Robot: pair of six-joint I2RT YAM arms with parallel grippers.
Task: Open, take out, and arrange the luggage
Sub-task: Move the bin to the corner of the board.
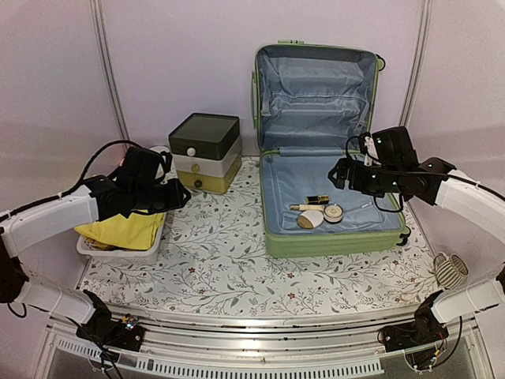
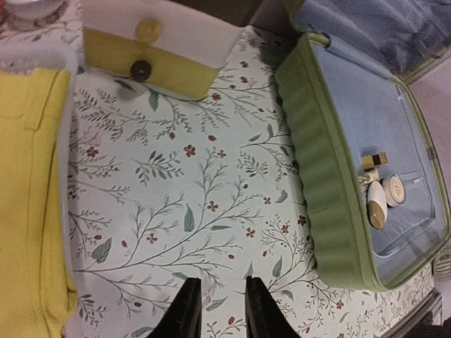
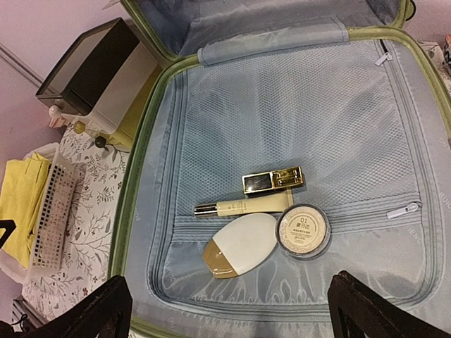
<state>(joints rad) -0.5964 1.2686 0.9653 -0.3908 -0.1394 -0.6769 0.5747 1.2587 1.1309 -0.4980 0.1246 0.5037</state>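
The light-green luggage (image 1: 331, 243) lies open at the back right, its lid standing up against the wall and its pale blue lining showing. On the lining lie a gold case (image 3: 273, 180), a cream tube (image 3: 243, 205), a white-and-gold oval bottle (image 3: 239, 243) and a round compact (image 3: 303, 230). My right gripper (image 3: 231, 282) hangs open above them, jaws wide, nothing between them. My left gripper (image 2: 221, 282) hovers over the floral cloth, left of the luggage's ribbed wall (image 2: 320, 176). Its fingers stand a little apart with nothing between them.
A white-and-yellow drawer box (image 1: 205, 151) with a dark lid stands at the back, left of the luggage. A white mesh basket (image 1: 118, 251) holding yellow cloth (image 1: 122, 229) sits under the left arm. A striped round object (image 1: 450, 270) lies by the table's right edge.
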